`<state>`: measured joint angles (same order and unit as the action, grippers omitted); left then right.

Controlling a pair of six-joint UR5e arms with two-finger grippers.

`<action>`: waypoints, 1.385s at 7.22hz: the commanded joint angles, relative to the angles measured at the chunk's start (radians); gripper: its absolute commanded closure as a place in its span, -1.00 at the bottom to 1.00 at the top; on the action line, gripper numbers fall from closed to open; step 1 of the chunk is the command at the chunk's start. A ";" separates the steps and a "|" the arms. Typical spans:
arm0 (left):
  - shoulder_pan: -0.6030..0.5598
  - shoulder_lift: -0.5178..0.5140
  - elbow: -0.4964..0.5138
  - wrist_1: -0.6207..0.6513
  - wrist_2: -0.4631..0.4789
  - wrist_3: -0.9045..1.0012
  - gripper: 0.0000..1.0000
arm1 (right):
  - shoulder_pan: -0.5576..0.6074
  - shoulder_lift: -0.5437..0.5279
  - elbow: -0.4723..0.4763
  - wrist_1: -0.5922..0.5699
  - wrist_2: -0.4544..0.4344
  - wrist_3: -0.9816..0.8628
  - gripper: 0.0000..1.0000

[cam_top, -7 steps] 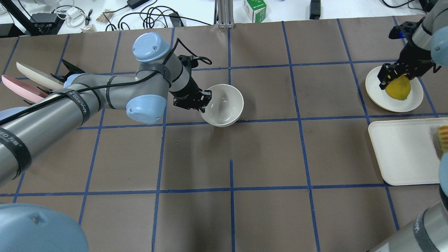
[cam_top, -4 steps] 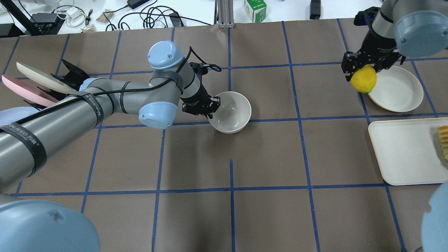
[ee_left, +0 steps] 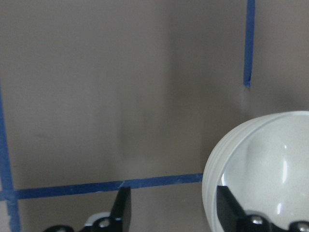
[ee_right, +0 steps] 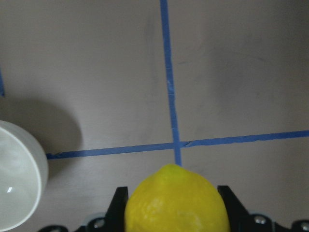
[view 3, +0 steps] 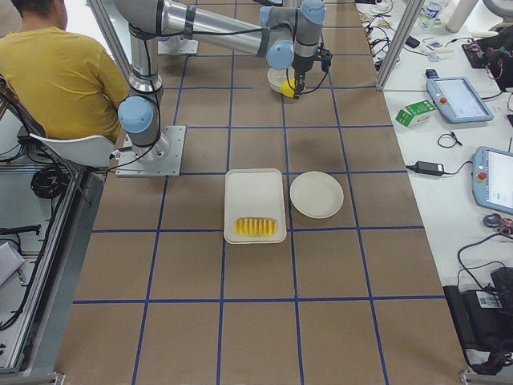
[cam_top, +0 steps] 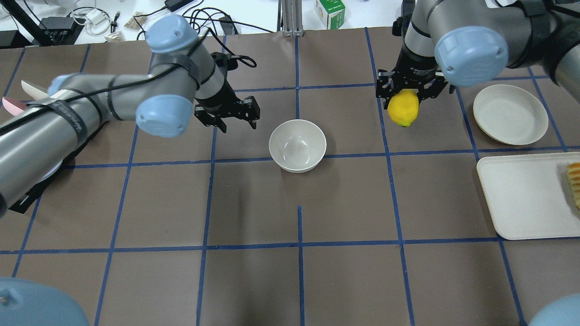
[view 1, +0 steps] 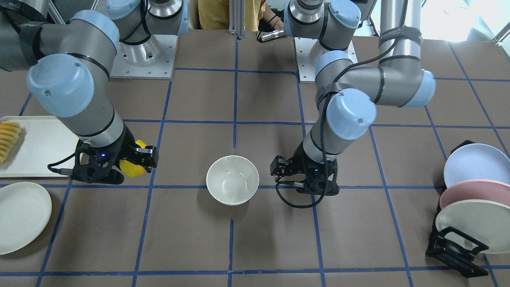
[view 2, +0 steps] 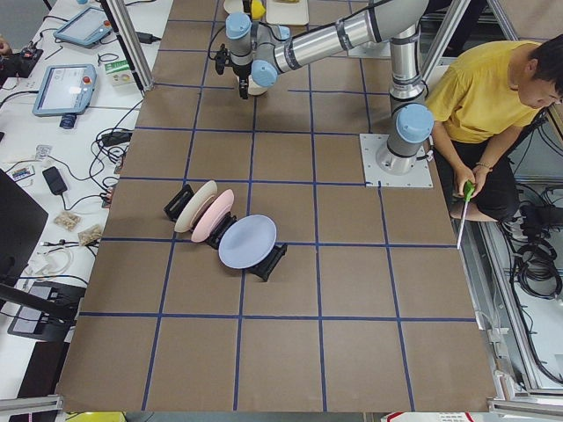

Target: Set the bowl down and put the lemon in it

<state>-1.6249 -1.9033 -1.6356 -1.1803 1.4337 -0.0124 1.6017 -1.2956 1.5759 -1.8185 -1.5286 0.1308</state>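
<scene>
The cream-white bowl [cam_top: 297,145] stands upright and empty on the brown table near its middle; it also shows in the front view [view 1: 232,180]. My left gripper [cam_top: 239,124] is open and empty just left of the bowl, apart from it. In the left wrist view the bowl [ee_left: 260,169] sits beside the open gripper [ee_left: 174,212]. My right gripper [cam_top: 404,97] is shut on the yellow lemon [cam_top: 403,107], held above the table to the right of the bowl. The right wrist view shows the lemon [ee_right: 176,198] between the fingers and the bowl [ee_right: 17,183] at the left edge.
A flat cream plate [cam_top: 510,114] lies at the right, with a cream tray [cam_top: 521,194] holding a ridged bread roll in front of it. A rack of pastel plates [view 1: 470,199] stands at the robot's left end of the table.
My left gripper has let go of the bowl's rim and drawn back to the left. My right gripper has lifted the lemon off the plate and carried it left toward the bowl.
</scene>
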 commanded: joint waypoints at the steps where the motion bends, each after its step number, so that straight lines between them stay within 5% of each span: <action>1: 0.072 0.084 0.155 -0.284 0.149 0.150 -1.00 | 0.084 0.007 0.001 -0.039 0.088 0.131 1.00; 5: 0.060 0.263 0.154 -0.392 0.137 0.134 -1.00 | 0.259 0.103 0.004 -0.220 0.087 0.303 1.00; 10: 0.050 0.296 0.129 -0.392 0.137 0.101 -1.00 | 0.314 0.237 0.010 -0.304 0.074 0.311 1.00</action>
<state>-1.5750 -1.6178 -1.4975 -1.5720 1.5722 0.0899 1.9142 -1.0752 1.5846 -2.1182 -1.4536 0.4468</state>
